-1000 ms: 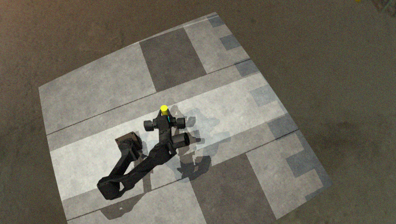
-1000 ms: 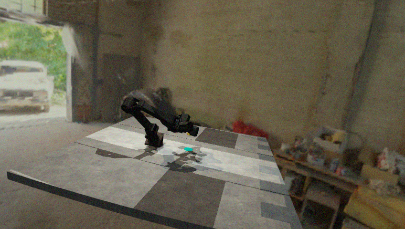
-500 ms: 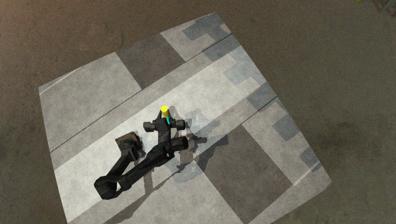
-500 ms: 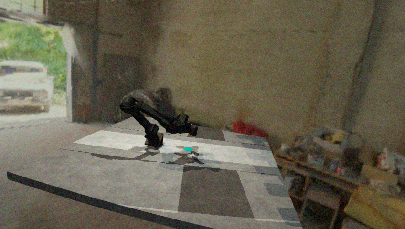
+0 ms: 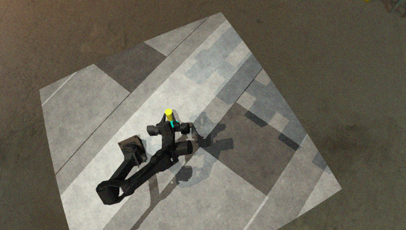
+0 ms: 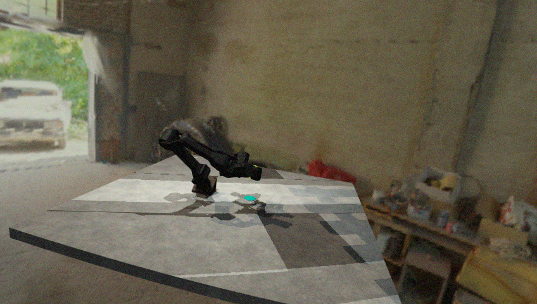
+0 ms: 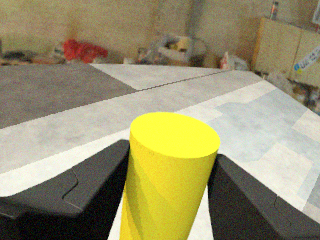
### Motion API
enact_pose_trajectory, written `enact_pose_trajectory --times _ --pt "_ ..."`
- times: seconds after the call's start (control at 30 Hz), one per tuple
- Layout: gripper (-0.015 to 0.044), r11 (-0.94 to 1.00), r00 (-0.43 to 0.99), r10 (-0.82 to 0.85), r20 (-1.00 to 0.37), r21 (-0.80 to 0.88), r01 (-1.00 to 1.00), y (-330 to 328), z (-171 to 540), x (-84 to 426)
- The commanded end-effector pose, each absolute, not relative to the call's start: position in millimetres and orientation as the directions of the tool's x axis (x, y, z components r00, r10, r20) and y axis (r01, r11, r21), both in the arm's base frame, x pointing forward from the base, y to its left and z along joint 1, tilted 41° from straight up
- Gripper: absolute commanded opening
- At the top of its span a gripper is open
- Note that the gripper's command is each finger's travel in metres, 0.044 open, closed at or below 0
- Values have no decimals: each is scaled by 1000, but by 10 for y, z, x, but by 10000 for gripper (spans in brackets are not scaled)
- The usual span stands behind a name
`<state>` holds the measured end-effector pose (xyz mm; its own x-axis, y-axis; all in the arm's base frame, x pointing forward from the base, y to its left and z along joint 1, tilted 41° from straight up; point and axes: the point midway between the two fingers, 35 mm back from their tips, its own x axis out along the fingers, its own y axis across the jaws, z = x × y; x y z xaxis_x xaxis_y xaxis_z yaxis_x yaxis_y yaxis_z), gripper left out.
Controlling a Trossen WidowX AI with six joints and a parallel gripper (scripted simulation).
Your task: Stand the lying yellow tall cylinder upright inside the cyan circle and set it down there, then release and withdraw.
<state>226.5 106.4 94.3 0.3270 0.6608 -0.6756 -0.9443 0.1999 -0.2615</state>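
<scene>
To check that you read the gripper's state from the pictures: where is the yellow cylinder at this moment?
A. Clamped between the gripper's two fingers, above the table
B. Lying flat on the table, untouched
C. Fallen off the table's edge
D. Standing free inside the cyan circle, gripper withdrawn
A: the wrist view shows the yellow cylinder clamped between the gripper fingers, and the exterior view shows the cyan circle on the table below with nothing standing in it.
</scene>
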Motion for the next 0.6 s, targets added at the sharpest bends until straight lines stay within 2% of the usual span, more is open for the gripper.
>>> enact_pose_trajectory --times 0.0,0.57 --pt "105 196 324 662 -676 -261 -945 1009 871 2283" --pt "105 194 322 660 -679 -260 -946 544 341 2321"
